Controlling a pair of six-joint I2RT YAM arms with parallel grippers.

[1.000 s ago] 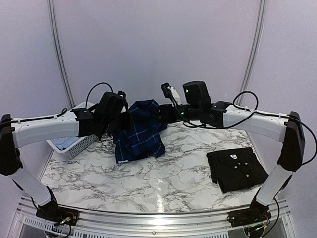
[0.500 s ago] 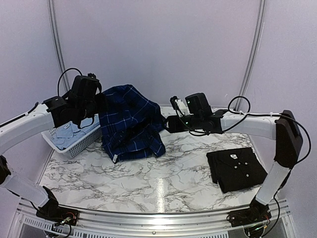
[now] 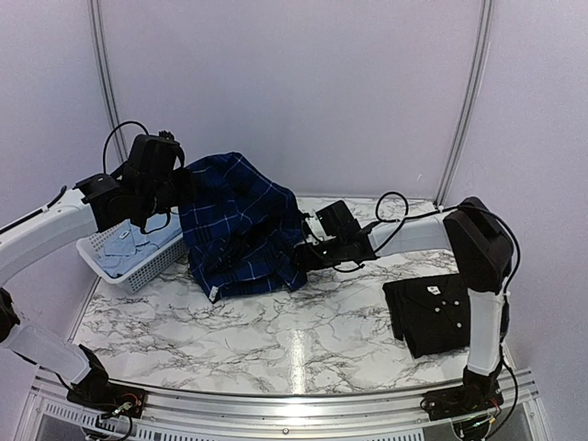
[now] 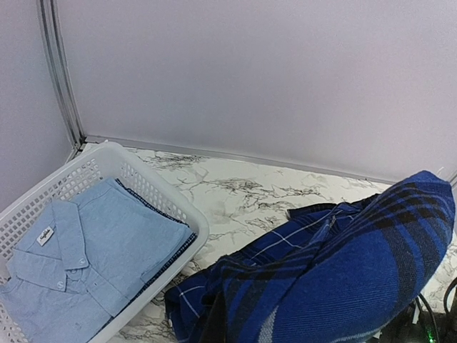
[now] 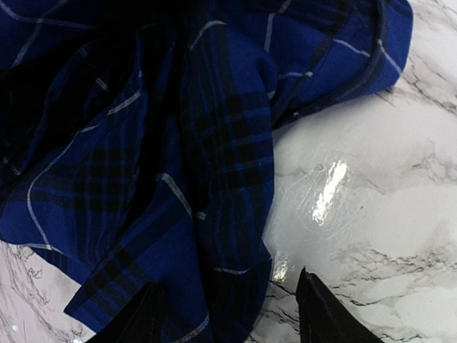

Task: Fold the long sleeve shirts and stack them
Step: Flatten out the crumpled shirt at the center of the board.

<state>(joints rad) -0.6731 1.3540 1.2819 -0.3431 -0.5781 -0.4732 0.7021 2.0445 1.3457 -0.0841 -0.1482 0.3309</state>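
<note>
Above table (image 3: 276, 340): plaid shirt (image 3: 241, 225), pinched aloft by left gripper (image 3: 181, 195), likely for spreading; right gripper (image 5: 227, 286) spread wide at hem.

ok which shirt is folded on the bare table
The black shirt, at the right. The pale blue shirt lies in the basket; the plaid shirt is crumpled, unfolded.

The plaid shirt (image 3: 241, 230) at the left pincer (image 3: 179, 197) is royal blue, crossed by navy bands and thin white lines; below and left of that pincer, a pale blue shirt (image 4: 78, 264) with a small white label, in a white lattice basket (image 4: 168, 196); the right pincer (image 5: 228, 286) has black fingers (image 5: 318, 318) over a white marble table (image 5: 371, 236) veined grey and black; right of it, the black shirt (image 3: 438, 313) shows white buttons.
</note>
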